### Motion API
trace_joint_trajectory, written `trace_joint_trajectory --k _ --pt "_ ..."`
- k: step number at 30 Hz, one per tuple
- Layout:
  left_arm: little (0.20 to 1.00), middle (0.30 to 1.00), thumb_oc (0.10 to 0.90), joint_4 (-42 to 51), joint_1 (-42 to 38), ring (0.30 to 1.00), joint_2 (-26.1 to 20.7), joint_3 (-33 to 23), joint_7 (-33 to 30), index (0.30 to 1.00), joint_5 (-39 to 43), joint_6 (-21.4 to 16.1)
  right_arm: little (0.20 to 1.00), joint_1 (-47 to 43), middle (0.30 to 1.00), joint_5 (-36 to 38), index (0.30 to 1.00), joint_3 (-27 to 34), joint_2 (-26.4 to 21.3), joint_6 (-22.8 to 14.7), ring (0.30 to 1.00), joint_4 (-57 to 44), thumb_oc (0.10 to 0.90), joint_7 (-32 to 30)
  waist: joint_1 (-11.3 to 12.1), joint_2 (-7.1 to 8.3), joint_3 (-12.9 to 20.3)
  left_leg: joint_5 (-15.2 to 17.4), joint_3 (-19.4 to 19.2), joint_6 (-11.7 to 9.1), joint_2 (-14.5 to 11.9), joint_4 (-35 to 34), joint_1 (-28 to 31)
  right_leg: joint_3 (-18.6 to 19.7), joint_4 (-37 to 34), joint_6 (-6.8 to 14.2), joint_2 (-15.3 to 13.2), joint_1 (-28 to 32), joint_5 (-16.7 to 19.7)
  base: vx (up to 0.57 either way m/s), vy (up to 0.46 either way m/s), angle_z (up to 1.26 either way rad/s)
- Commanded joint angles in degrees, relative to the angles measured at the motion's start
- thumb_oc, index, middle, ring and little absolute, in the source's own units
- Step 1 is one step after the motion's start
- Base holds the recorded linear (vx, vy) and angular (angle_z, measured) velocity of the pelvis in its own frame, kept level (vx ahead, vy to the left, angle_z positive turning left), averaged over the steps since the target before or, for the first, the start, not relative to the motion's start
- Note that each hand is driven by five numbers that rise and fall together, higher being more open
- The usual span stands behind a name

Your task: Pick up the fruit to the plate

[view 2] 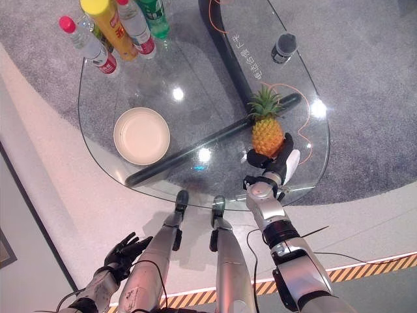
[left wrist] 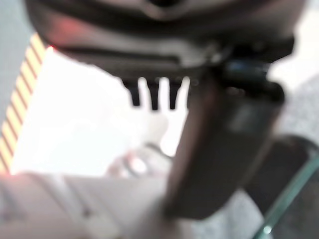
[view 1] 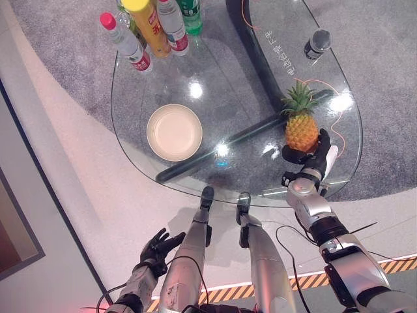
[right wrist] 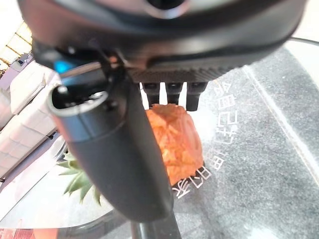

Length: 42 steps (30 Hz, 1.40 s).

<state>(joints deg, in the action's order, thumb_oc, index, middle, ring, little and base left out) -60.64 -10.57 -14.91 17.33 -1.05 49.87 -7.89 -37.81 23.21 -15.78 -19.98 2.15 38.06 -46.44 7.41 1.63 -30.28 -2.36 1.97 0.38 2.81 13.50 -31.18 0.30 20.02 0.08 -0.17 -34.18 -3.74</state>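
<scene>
Right hand (view 1: 311, 158) is curled around the base of the orange, green-crowned pineapple (view 1: 301, 128) lying on its side on the glass table (view 1: 241, 91). Judged heavy, rigid, rough-skinned: grip the body, not the crown. Left hand (view 1: 156, 248) hangs low, relaxed apart; the round cream plate (view 1: 174, 132) lies well apart.

Open glass between fruit and plate, clutter only at the far edge

The glass surface (view 1: 221, 85) lies bare between the pineapple (view 1: 301, 127), where the right robot hand (view 1: 313, 156) is, and the plate (view 1: 174, 132), so that stretch is open to pass. A cluster of bottles (view 1: 153, 29) crowds the far left edge beyond the plate, and a dark cylinder (view 1: 316, 44) stands at the far right, well apart from both.
</scene>
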Motion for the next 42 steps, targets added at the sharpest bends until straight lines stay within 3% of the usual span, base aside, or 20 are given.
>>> trace_joint_trajectory --k 1,11,18,19,20,21,33,42 --pt "0.900 0.900 0.800 1.17 1.86 0.900 1.46 0.77 -0.75 0.900 0.16 0.24 0.900 -2.58 0.900 1.15 0.900 1.26 -3.34 -3.73 0.900 -1.76 0.800 -0.87 -0.71 -1.18 0.49 3.57 1.52 2.02 3.64 4.59 -2.61 -5.74 -3.81 1.33 -1.93 1.13 5.18 0.00 0.000 0.00" --pt "0.900 0.900 0.800 0.59 1.59 0.900 1.07 0.94 -0.62 0.900 0.57 0.25 0.900 -7.44 0.900 1.86 0.900 1.83 -5.72 -5.67 0.900 4.15 0.800 1.15 0.07 -1.75 0.49 3.53 1.96 2.03 3.96 4.81 -3.36 -6.10 -3.24 1.21 -1.84 0.21 4.97 0.00 0.000 0.00" --pt "0.900 0.900 0.800 0.66 1.61 0.900 0.89 1.33 -0.24 0.900 0.78 0.42 0.900 -8.87 0.900 3.01 0.900 1.68 -6.54 -4.70 0.900 5.10 0.800 1.12 0.41 -2.03 0.49 3.48 2.29 1.97 4.06 5.02 -3.66 -6.22 -2.62 1.25 -1.91 -0.27 4.75 0.00 0.000 0.00" --pt "0.900 0.900 0.800 0.77 1.65 0.900 0.79 1.41 -0.13 0.900 0.90 0.47 0.521 -9.23 0.575 3.27 0.575 1.68 -6.71 -4.40 0.575 5.36 0.421 1.06 0.48 -2.09 0.49 3.53 2.32 2.03 4.13 5.14 -3.78 -6.23 -2.53 1.25 -1.89 -0.41 4.71 0.00 0.000 0.00" --pt "0.900 0.900 0.800 0.73 1.63 0.900 0.83 1.47 -0.16 0.900 0.90 0.41 0.433 -9.42 0.500 3.23 0.500 1.68 -6.68 -4.52 0.500 5.81 0.333 1.07 0.54 -2.09 0.49 3.56 2.34 2.06 4.15 5.17 -3.82 -6.25 -2.52 1.22 -1.89 -0.43 4.70 0.00 0.000 0.00" --pt "0.900 0.900 0.800 0.69 1.54 0.900 0.91 1.52 -0.23 0.900 0.85 0.44 0.200 -9.92 0.300 3.13 0.300 1.44 -6.83 -4.52 0.300 6.63 0.100 1.77 0.70 -2.17 0.49 3.57 2.42 2.14 4.25 5.24 -3.96 -6.29 -2.47 1.15 -1.88 -0.51 4.66 0.00 0.000 0.00" --pt "0.900 0.900 0.800 1.01 1.49 0.900 0.50 1.85 0.08 0.900 1.30 0.17 0.200 -10.27 0.300 3.92 0.300 -0.04 -7.15 2.27 0.300 9.80 0.100 4.46 0.98 -2.55 0.49 3.38 2.64 2.13 4.44 5.51 -4.76 -6.41 -1.87 1.01 -1.73 -1.49 4.47 0.00 0.000 0.00" --pt "0.900 0.900 0.800 1.41 1.83 0.900 0.14 1.25 -0.02 0.900 2.48 -1.58 0.200 -9.33 0.300 6.58 0.300 0.51 -7.58 2.18 0.300 11.62 0.100 8.00 0.98 -2.53 0.49 3.27 2.71 2.27 4.43 4.72 -3.74 -6.21 -2.52 0.98 -1.56 -0.64 4.62 0.00 0.000 0.00"
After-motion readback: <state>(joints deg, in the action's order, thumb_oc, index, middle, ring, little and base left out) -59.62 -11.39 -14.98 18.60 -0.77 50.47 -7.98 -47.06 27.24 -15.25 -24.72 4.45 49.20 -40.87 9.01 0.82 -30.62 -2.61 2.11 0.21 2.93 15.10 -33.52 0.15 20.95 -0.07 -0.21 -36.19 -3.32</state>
